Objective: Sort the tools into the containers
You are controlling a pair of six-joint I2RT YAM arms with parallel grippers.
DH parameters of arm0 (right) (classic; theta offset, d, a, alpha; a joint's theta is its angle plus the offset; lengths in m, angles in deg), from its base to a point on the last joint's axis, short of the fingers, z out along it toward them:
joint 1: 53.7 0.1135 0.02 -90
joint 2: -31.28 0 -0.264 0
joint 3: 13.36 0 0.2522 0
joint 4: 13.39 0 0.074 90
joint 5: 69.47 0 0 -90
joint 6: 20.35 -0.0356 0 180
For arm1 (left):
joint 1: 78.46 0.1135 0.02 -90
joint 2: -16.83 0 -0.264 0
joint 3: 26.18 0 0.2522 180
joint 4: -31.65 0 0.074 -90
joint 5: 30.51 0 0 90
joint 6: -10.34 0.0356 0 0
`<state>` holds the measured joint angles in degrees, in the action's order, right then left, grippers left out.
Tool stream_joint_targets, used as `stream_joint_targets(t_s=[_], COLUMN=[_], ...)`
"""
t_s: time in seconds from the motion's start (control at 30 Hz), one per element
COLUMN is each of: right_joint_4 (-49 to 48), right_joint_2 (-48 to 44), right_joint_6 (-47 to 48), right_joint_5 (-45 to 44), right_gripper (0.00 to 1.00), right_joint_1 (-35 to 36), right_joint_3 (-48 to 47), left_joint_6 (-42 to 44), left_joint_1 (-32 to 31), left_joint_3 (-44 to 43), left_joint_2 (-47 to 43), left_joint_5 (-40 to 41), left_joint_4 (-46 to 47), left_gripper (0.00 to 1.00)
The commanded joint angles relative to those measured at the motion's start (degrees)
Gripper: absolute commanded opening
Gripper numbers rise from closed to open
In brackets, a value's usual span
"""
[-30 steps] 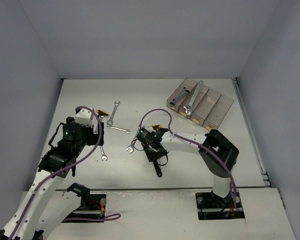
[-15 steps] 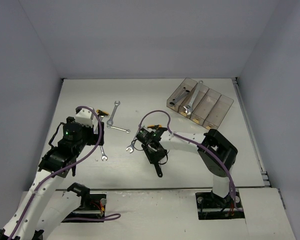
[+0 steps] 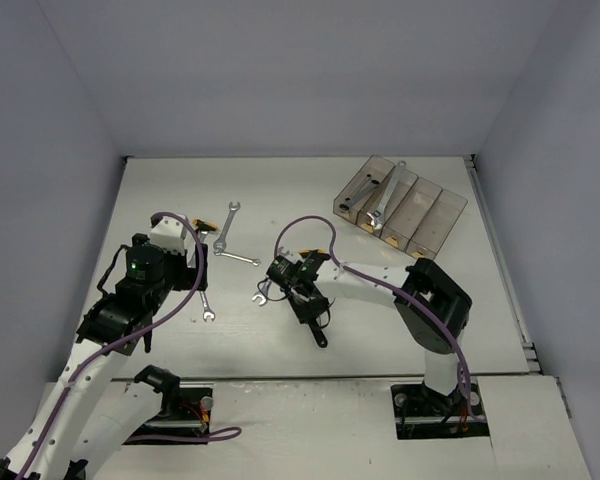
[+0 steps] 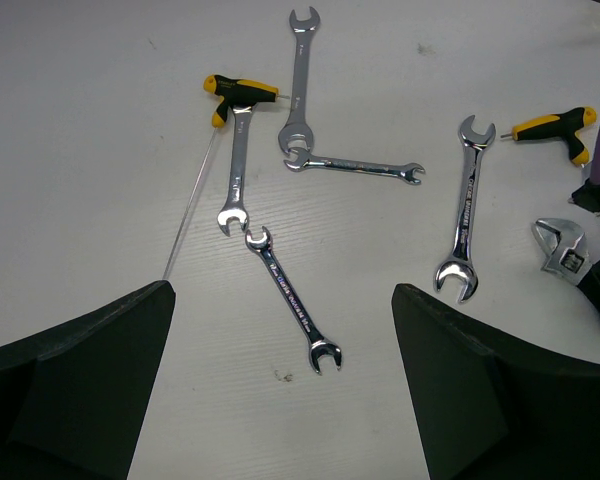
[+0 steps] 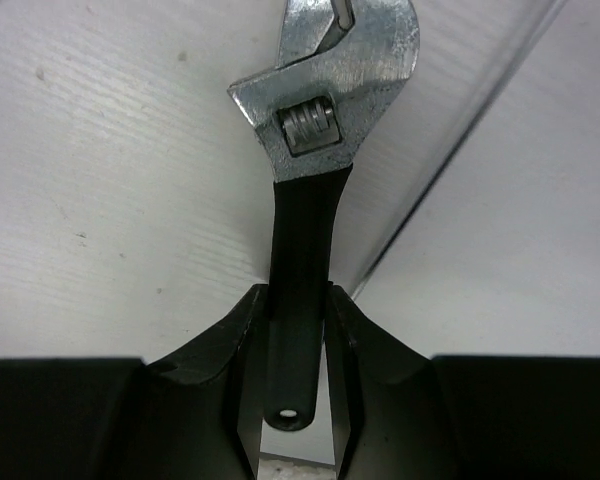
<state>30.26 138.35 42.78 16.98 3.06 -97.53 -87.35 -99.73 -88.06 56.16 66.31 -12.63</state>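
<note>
My right gripper [image 5: 296, 300] is shut on the black handle of the adjustable wrench [image 5: 325, 90], near the handle's end, with the silver head pointing away. The gripper is about midway across the top view [image 3: 300, 292]. My left gripper [image 4: 282, 290] is open and empty above a small silver wrench [image 4: 290, 310]; in the top view it is at the left [image 3: 160, 262]. Several more silver wrenches [image 4: 300, 80] and two yellow-and-black drivers [image 4: 240, 92] lie beyond it. The four joined brown bins [image 3: 432, 222] stand at the far right. A silver wrench [image 3: 385, 198] lies in the second bin from the left.
Grey walls close the table on the left, far and right sides. A seam [image 3: 310, 378] runs along the near edge in front of the arm bases. Purple cables [image 3: 305, 222] loop over both arms. The adjustable wrench head also shows in the left wrist view [image 4: 560, 245].
</note>
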Motion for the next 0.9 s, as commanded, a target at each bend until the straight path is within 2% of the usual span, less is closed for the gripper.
stream_joint_targets(t_s=[0.0,0.13,0.37,0.67,0.87], right_joint_4=[1.8,1.8,1.6,-1.3,-2.8], right_joint_2=[-8.7,-11.9,-11.8,-15.5,-15.4], right_joint_6=[0.0,0.4,1.1,0.2,1.0], right_joint_5=[-10.2,-13.8,-12.4,-16.8,-14.2], right_gripper=[0.00,0.00,0.00,0.00,0.00], right_joint_1=[-0.1,-0.2,-0.9,-2.2,-3.1], right_joint_3=[-5.5,-5.9,-4.5,-2.1,0.1], left_joint_6=[0.4,0.4,0.5,0.3,0.3], left_joint_1=[-0.2,-0.2,-0.2,-0.2,-0.2], left_joint_3=[-1.1,-1.2,-1.1,-1.1,-1.1], left_joint_2=[0.2,0.1,0.2,0.3,0.2], left_joint_5=[0.7,0.7,0.7,0.6,0.7], left_joint_4=[2.8,2.8,2.9,2.9,2.9], left_gripper=[0.88,0.88,0.88,0.88,0.88])
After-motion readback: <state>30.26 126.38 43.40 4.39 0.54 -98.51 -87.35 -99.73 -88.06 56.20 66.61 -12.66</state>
